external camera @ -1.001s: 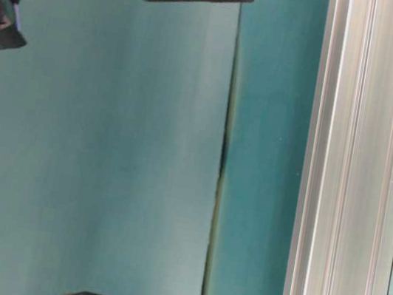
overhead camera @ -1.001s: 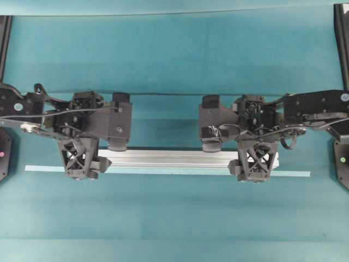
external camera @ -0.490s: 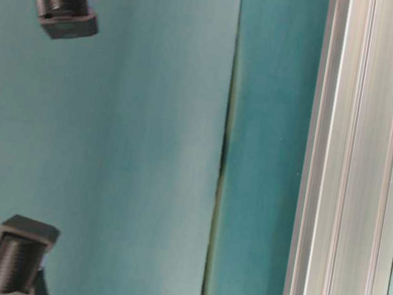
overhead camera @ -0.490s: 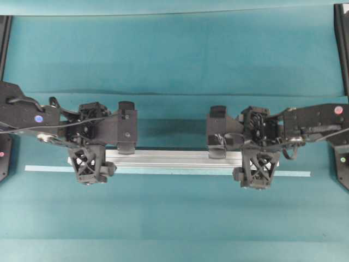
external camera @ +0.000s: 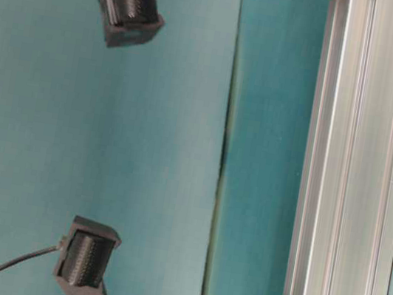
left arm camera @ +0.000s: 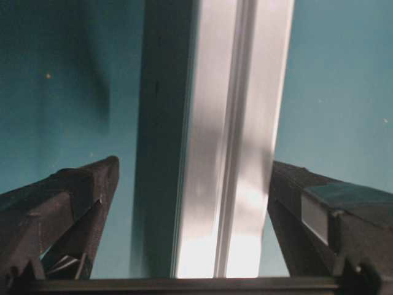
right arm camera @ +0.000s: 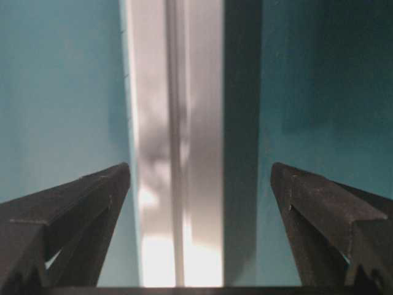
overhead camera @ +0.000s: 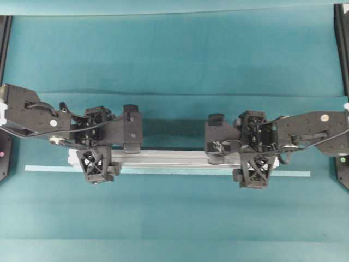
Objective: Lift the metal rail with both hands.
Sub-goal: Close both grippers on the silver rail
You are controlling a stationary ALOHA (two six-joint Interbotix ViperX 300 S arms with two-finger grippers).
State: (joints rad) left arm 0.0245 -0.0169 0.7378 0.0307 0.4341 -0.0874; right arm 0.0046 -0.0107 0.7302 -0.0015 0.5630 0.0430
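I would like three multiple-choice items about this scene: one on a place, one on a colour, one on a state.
1. Where does the pale strip lie, in the overhead view?
A. along the lower edge of the metal rail
B. across the top of the rail
C. in a basket

2. What colour is the table cover?
A. red
B. teal
C. white

3. How are the fingers of the left gripper and the right gripper?
A. open, one at each side of the rail
C. shut far from the rail
B. holding the strip

Answers: 1 A, overhead shows it; 2 B, every view is teal; 3 A, wrist views show gaps.
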